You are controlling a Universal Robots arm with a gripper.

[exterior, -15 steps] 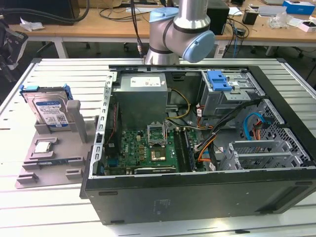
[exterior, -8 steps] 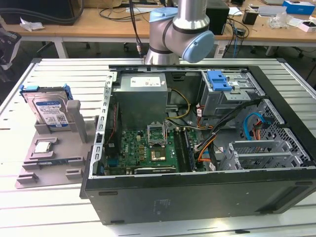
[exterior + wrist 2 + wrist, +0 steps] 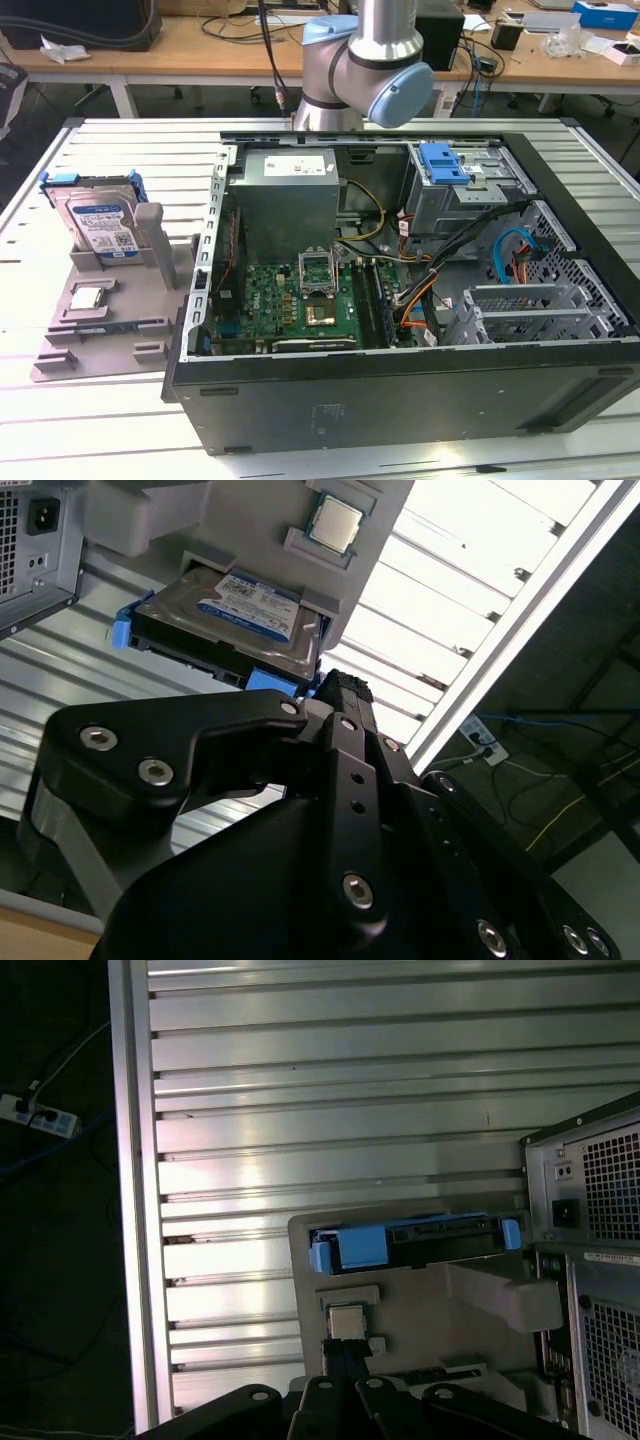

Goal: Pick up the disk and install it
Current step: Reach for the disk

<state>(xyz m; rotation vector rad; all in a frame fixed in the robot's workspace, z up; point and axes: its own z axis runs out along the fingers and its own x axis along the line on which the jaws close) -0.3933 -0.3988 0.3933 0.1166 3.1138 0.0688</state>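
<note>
At the exterior view's left, the disk [image 3: 100, 222] [image 3: 230, 605] [image 3: 420, 1240] leans almost upright in a grey stand [image 3: 115, 300] on the table [image 3: 130, 150], well apart from my gripper [image 3: 340, 688] [image 3: 345, 1348]. A square chip [image 3: 88, 297] lies flat on the stand, nearer than the disk. Just beside the stand, to the exterior view's right, sits the open case [image 3: 400, 400]; my arm [image 3: 365, 60] rises at its far side. In both wrist views my gripper points toward the stand, fingers clenched together on nothing. The disk is silver metal with a blue-and-white label and a blue plastic frame. The stand is matte and blocky, the table ribbed bright aluminium slats, the case black with perforated grey panels, and my gripper black bolted links.
</note>
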